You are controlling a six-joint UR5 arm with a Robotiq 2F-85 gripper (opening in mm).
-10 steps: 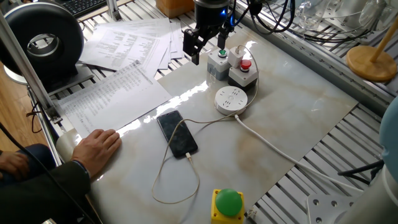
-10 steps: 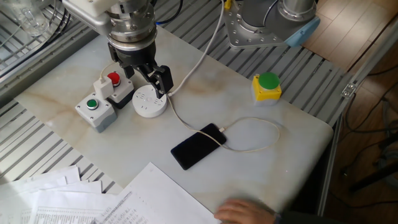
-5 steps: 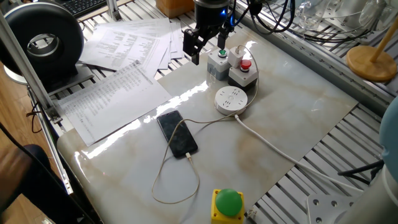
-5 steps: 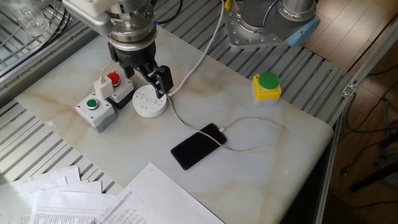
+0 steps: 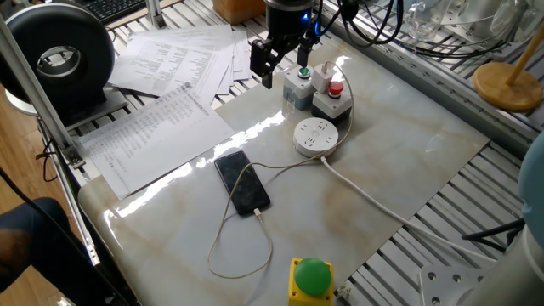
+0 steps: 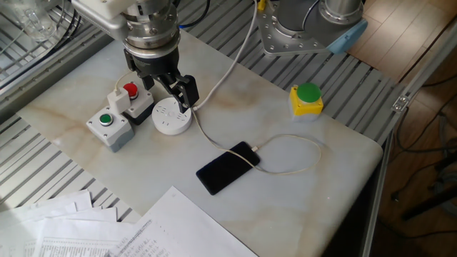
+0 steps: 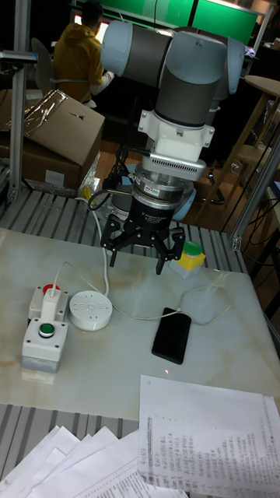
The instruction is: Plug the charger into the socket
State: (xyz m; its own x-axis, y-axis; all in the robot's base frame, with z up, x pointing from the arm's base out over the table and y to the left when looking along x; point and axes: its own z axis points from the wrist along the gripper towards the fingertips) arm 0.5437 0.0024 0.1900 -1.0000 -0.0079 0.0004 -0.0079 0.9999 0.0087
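Tall fixed view: gripper [image 7: 138,255] spread wide, empty, near socket [image 7: 89,310]; printed sheets [image 7: 202,424] text illegible.

The table [image 5: 408,161] is pale marble, cream with faint tan veining. On it the socket [image 5: 316,136] is plain white, and so is the charger [image 5: 323,76] — the phone [image 5: 242,182] is glossy black. One button box [image 6: 308,101] is yellow with a green dome; another [image 6: 111,128] is grey with a green button, a third [image 6: 139,111] black with a red one. The fingers [image 6: 191,91] are black. The papers [image 5: 153,127] are white, covered in fine dark print.
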